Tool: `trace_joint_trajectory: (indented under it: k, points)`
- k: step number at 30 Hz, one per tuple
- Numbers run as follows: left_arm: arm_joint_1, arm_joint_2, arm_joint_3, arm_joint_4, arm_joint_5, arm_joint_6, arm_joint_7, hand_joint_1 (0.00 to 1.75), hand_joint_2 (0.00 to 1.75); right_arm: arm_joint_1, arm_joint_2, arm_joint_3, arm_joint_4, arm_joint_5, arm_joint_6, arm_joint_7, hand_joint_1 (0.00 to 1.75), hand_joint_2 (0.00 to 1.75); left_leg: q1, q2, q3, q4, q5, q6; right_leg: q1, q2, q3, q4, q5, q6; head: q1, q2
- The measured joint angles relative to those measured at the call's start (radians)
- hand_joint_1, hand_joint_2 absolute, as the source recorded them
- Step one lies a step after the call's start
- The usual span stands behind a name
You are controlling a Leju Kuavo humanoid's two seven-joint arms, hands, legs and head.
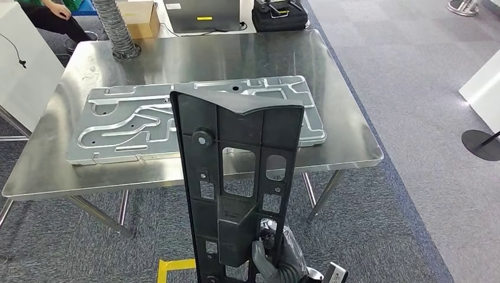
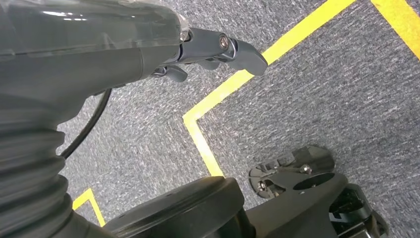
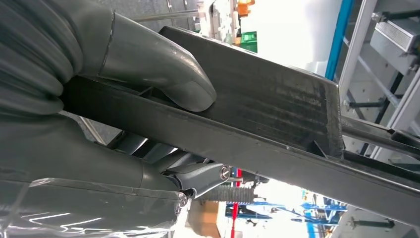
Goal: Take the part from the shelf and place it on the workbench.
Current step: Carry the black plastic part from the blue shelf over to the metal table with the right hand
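From the head view, the right robot hand (image 1: 277, 256) gripped the black part (image 1: 236, 177) low down, holding it upright, near of the steel desk (image 1: 194, 59) where a grey metal plate (image 1: 141, 121) lay. At the left wrist, the left robot hand (image 2: 208, 52) hung empty over carpet, fingers loosely apart. At the right wrist, thumb (image 3: 158, 64) pressed the part (image 3: 267, 104).

The part (image 1: 236, 177) looks like matt black moulded plastic; the workbench (image 1: 348, 127) is brushed, softly reflective steel; its plate (image 1: 124, 127) is pale machined metal; the floor (image 1: 413, 88) is rough grey carpet.
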Motion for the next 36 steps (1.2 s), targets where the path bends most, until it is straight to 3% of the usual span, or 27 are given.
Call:
trace_joint_trajectory:
  k: [1, 2, 4, 5, 8, 10, 12, 14, 15, 16, 17, 19, 20, 21, 25, 27, 29, 30, 31, 32, 34, 36]
  points:
    - [0.001, 0.0, 0.0, 0.0, 0.0, 0.0, 0.0, 0.0, 1.75, 0.0, 0.0, 0.0, 0.0, 0.0, 0.0, 0.0, 1.75, 1.75, 0.0, -0.001, 0.007, 0.0, -0.006, -0.001, -0.001, 0.0, -0.009, -0.004, 0.019, 0.001, 0.0, 0.0]
    - [0.001, 0.0, 0.0, 0.0, 0.0, 0.0, 0.0, 0.0, 1.75, 0.001, 0.0, 0.0, 0.0, 0.0, 0.0, 0.0, 1.75, 1.75, 0.0, -0.002, 0.017, 0.0, -0.014, -0.003, -0.002, 0.0, -0.001, -0.046, 0.056, -0.001, 0.0, 0.0]
    - [0.003, -0.001, 0.0, 0.0, 0.0, 0.0, 0.001, 0.0, 1.75, 0.0, 0.0, 0.0, 0.001, 0.001, 0.0, 0.0, 1.75, 1.75, 0.0, -0.003, 0.039, -0.001, -0.031, -0.009, 0.0, -0.002, 0.04, -0.17, 0.134, -0.01, 0.0, 0.0]
    - [0.004, -0.002, 0.0, 0.0, 0.0, 0.0, 0.002, 0.0, 1.75, 0.0, 0.0, 0.0, 0.001, 0.001, 0.0, 0.0, 1.75, 1.75, -0.001, -0.003, 0.045, -0.001, -0.039, -0.014, 0.003, -0.004, 0.055, -0.219, 0.15, -0.016, 0.0, 0.0]
    - [0.004, -0.003, 0.0, 0.0, 0.0, 0.0, 0.003, 0.0, 1.75, 0.003, 0.0, -0.002, 0.001, 0.002, 0.0, 0.0, 1.75, 1.75, -0.003, -0.002, 0.056, -0.003, -0.048, -0.033, 0.009, -0.005, 0.07, -0.257, 0.147, -0.038, 0.0, 0.0]
    - [0.003, -0.003, 0.0, 0.0, 0.001, 0.0, 0.003, 0.0, 1.75, 0.003, 0.001, -0.003, 0.001, 0.002, 0.0, 0.0, 1.75, 1.75, -0.002, -0.001, 0.051, 0.03, -0.047, -0.042, 0.006, -0.005, 0.089, -0.27, 0.147, -0.051, 0.0, 0.0]
    - [0.001, -0.002, 0.0, 0.0, 0.003, 0.001, 0.003, 0.0, 1.75, 0.001, 0.001, -0.003, 0.001, 0.003, 0.001, 0.0, 1.75, 1.75, 0.001, -0.001, -0.002, 0.124, -0.069, -0.049, 0.004, -0.006, 0.109, -0.281, 0.139, -0.061, 0.0, 0.0]
    - [-0.002, -0.002, 0.0, 0.0, 0.006, 0.001, 0.002, 0.0, 1.75, 0.001, 0.002, -0.003, 0.001, 0.003, 0.001, 0.0, 1.75, 1.75, 0.001, -0.001, -0.076, 0.232, -0.118, -0.056, 0.005, -0.006, 0.121, -0.283, 0.128, -0.066, 0.0, 0.0]
    - [-0.005, -0.002, 0.001, 0.0, 0.008, 0.001, 0.001, 0.0, 1.75, 0.002, 0.002, -0.003, 0.001, 0.003, 0.001, 0.0, 1.75, 1.75, 0.001, 0.0, -0.103, 0.262, -0.132, -0.057, 0.005, -0.006, 0.128, -0.283, 0.122, -0.066, 0.0, 0.0]
    - [-0.007, -0.002, 0.001, 0.0, 0.01, 0.001, 0.0, 0.0, 1.75, 0.002, 0.002, -0.003, 0.001, 0.003, 0.001, 0.0, 1.75, 1.75, 0.001, 0.0, -0.116, 0.261, -0.123, -0.056, 0.006, -0.005, 0.137, -0.283, 0.115, -0.066, 0.0, 0.0]
    - [-0.008, -0.002, 0.001, 0.0, 0.011, 0.001, 0.0, 0.0, 1.75, 0.002, 0.002, -0.003, 0.001, 0.003, 0.001, 0.0, 1.75, 1.75, 0.001, 0.0, -0.112, 0.228, -0.091, -0.053, 0.006, -0.003, 0.148, -0.283, 0.108, -0.065, 0.0, 0.0]
    - [-0.005, -0.002, 0.002, 0.0, 0.013, 0.001, 0.0, 0.0, 1.75, 0.002, 0.003, -0.003, 0.001, 0.006, 0.0, 0.001, 1.75, 1.75, 0.001, 0.0, -0.078, 0.109, 0.001, -0.046, 0.006, -0.001, 0.169, -0.283, 0.095, -0.061, 0.0, 0.0]
    - [-0.003, -0.002, 0.002, 0.001, 0.014, 0.001, 0.0, 0.0, 1.75, 0.001, 0.003, -0.003, 0.001, 0.01, 0.0, 0.001, 1.75, 1.75, -0.002, 0.0, -0.065, 0.057, 0.024, -0.042, 0.007, 0.0, 0.173, -0.283, 0.091, -0.057, 0.0, 0.0]
    - [-0.001, -0.001, 0.003, 0.001, 0.015, 0.001, 0.0, 0.0, 1.75, 0.001, 0.004, -0.003, 0.001, 0.014, -0.002, 0.001, 1.75, 1.75, -0.005, 0.001, -0.058, 0.027, 0.037, -0.037, 0.007, 0.001, 0.175, -0.282, 0.087, -0.052, 0.0, 0.0]
    - [0.0, -0.002, 0.004, 0.001, 0.011, -0.004, -0.004, 0.0, 1.75, 0.0, 0.003, -0.007, -0.004, 0.029, -0.013, 0.003, 1.75, 1.75, -0.004, -0.001, -0.053, 0.005, 0.045, -0.016, 0.008, -0.001, 0.173, -0.275, 0.071, -0.028, 0.0, 0.0]
    - [-0.002, -0.003, 0.004, 0.001, 0.007, -0.007, -0.004, 0.0, 1.75, -0.002, 0.001, -0.015, -0.014, 0.034, -0.018, 0.002, 1.75, 1.75, 0.0, 0.0, -0.046, -0.005, 0.047, -0.007, 0.006, -0.002, 0.139, -0.203, 0.029, -0.018, 0.0, 0.0]
    - [-0.002, -0.003, 0.004, 0.001, 0.005, -0.01, -0.003, 0.0, 1.75, -0.003, -0.004, -0.028, -0.028, 0.033, -0.018, 0.002, 1.75, 1.75, -0.001, 0.002, -0.043, -0.006, 0.044, 0.0, 0.005, -0.002, 0.064, -0.065, -0.026, -0.011, 0.0, 0.0]
    - [-0.002, -0.003, 0.004, 0.001, 0.003, -0.01, -0.003, 0.0, 1.75, -0.004, -0.007, -0.036, -0.035, 0.029, -0.015, 0.004, 1.75, 1.75, -0.001, 0.001, -0.042, -0.005, 0.042, 0.002, 0.004, -0.002, 0.031, -0.012, -0.037, -0.008, 0.0, 0.0]
    - [-0.002, -0.003, 0.004, 0.001, 0.002, -0.011, -0.003, 0.0, 1.75, -0.007, -0.012, -0.045, -0.044, 0.022, -0.01, 0.007, 1.75, 1.75, -0.001, 0.0, -0.04, -0.005, 0.04, 0.002, 0.003, -0.002, 0.013, 0.009, -0.029, -0.007, 0.0, 0.0]
    - [-0.002, -0.003, 0.004, 0.001, 0.001, -0.011, -0.003, 0.0, 1.75, -0.012, -0.017, -0.054, -0.055, 0.012, -0.006, 0.011, 1.75, 1.75, -0.001, -0.001, -0.036, -0.005, 0.037, 0.002, 0.003, -0.002, 0.017, -0.015, 0.001, -0.008, 0.0, 0.0]
    - [-0.002, -0.005, 0.004, 0.001, 0.0, -0.011, -0.004, 0.0, 1.75, -0.031, -0.03, -0.075, -0.081, -0.007, -0.002, 0.018, 1.75, 1.75, -0.002, -0.003, -0.025, -0.005, 0.03, -0.002, 0.003, -0.002, 0.07, -0.151, 0.086, -0.015, 0.0, 0.0]
    - [-0.003, -0.008, 0.004, 0.001, -0.001, -0.01, -0.006, 0.0, 1.75, -0.056, -0.045, -0.101, -0.104, -0.02, -0.006, 0.022, 1.75, 1.75, -0.006, -0.003, -0.021, -0.002, 0.024, -0.009, 0.008, -0.002, 0.115, -0.261, 0.13, -0.023, 0.0, 0.0]
